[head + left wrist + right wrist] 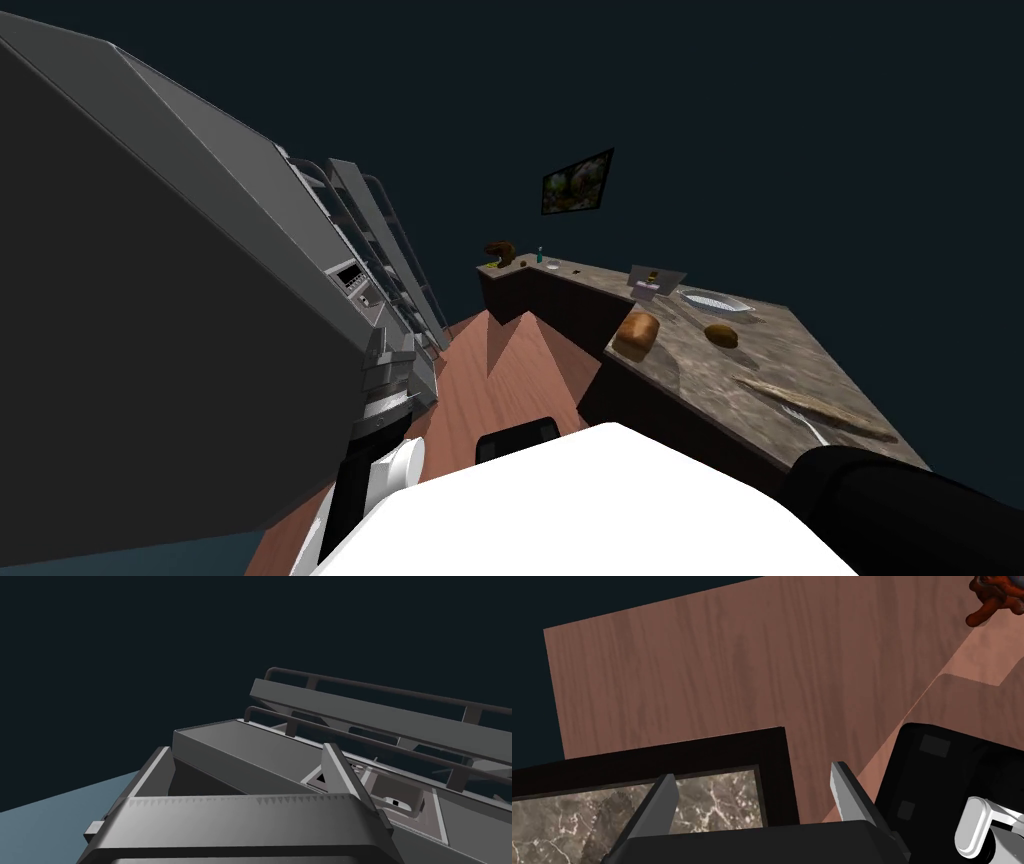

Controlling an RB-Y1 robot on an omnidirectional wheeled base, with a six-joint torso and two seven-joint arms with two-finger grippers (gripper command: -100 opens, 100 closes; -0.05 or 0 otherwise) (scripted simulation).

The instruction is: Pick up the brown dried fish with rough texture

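At the far left stands a tall grey appliance (pixel 200 300), with grey wire racks (pixel 390 240) beyond it. The left claw (pixel 245 748) is raised close to the appliance's face. Its two fingers stand wide apart with nothing between them.

A reddish wooden floor (pixel 500 380) runs down the middle. To the right of it is the dark-fronted, marbled surface (pixel 720 385). Going rightward, it holds a loaf of bread (pixel 637 333) and a small round brown item (pixel 721 336) that may be a potato. A pale oval dish (pixel 715 300) sits further back.

Next comes the dried fish (pixel 815 408), long, thin, brown and rough. It lies flat on the near right part of the surface, with a light fork (pixel 815 432) just beside it. The dark right arm (pixel 900 510) shows at the lower right, near the fish's end of the surface.

The right claw (pixel 753 770) is wide open and empty. It hangs above a corner of the marbled surface, where the dark rim meets the floor.
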